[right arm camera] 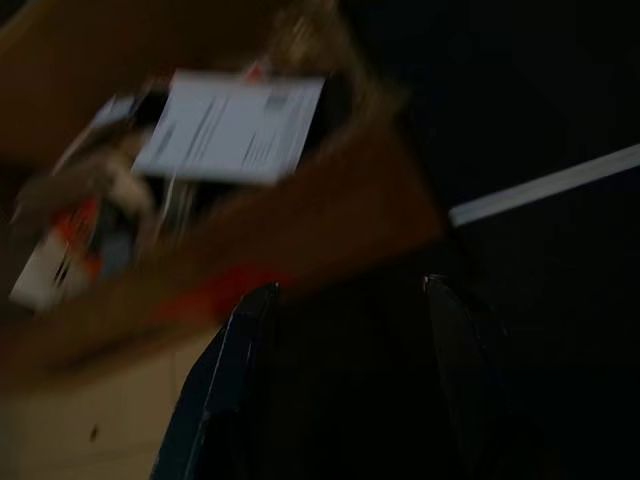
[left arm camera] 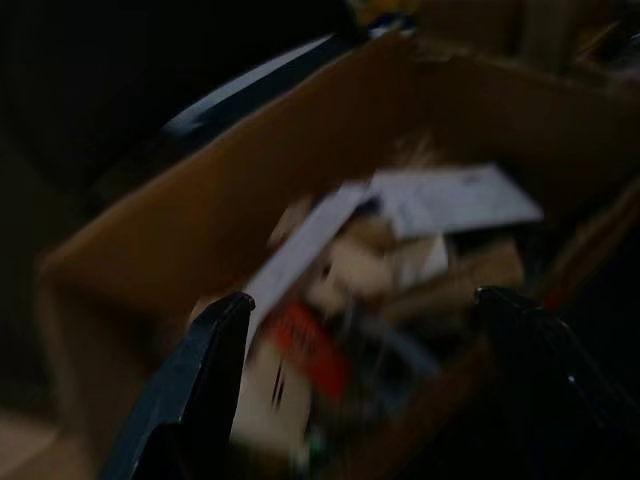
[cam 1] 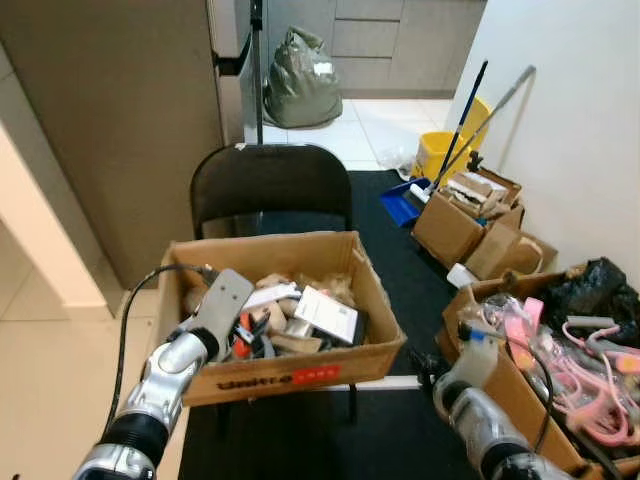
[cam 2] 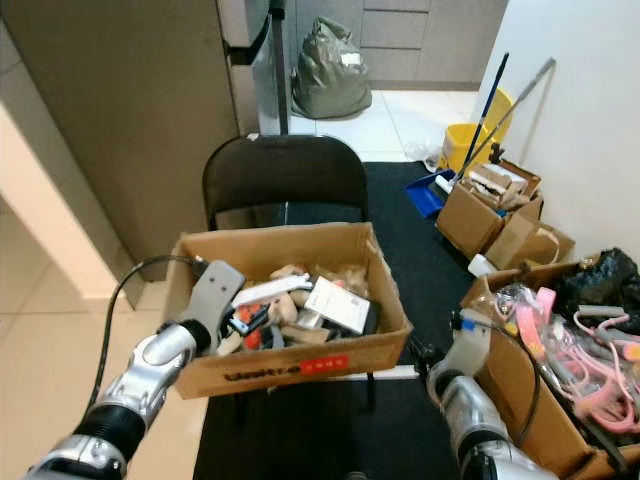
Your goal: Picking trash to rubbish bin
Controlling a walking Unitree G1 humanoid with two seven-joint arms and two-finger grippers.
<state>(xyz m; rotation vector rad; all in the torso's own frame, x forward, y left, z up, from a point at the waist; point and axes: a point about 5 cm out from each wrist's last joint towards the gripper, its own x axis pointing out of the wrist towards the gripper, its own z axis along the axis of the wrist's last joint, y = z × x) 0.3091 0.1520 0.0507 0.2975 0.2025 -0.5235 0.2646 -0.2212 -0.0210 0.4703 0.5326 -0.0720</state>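
Trash box: the open cardboard box [cam 1: 290, 375] sits on the seat of a black folding chair [cam 1: 268, 180], raised to arm height, so it is easy to reach into from above.
Trash: paper scraps, a white printed sheet [cam 1: 325, 312] and red-and-white packaging [left arm camera: 300, 350] lie heaped loose inside, the sheet on top near the box's right side.
Left gripper: the left gripper [left arm camera: 360, 370] is moving fast over the box's left half, its two black fingers [left arm camera: 200, 380] spread wide with trash visible between them and nothing pinched.
Right gripper: the right gripper [right arm camera: 345, 380] hangs low just outside the box's front right corner, fingers apart and holding nothing, looking at the box wall and the dark mat below.
Left arm cable: a black cable [cam 1: 130, 310] loops up beside the box's left wall, passing over the left edge of the opening to the gripper.
Floor to the right: more open cartons [cam 1: 465, 215] and a box of pink hangers [cam 1: 590, 370] line the white wall.
Far end: a stuffed grey-green rubbish bag [cam 1: 300, 80] stands on the tiles past the chair; a yellow bucket [cam 1: 445, 150] and blue dustpan [cam 1: 403, 200] sit near it.
Bin: I cannot pick out a rubbish bin as such; the bag is my best guess for where picked trash goes.
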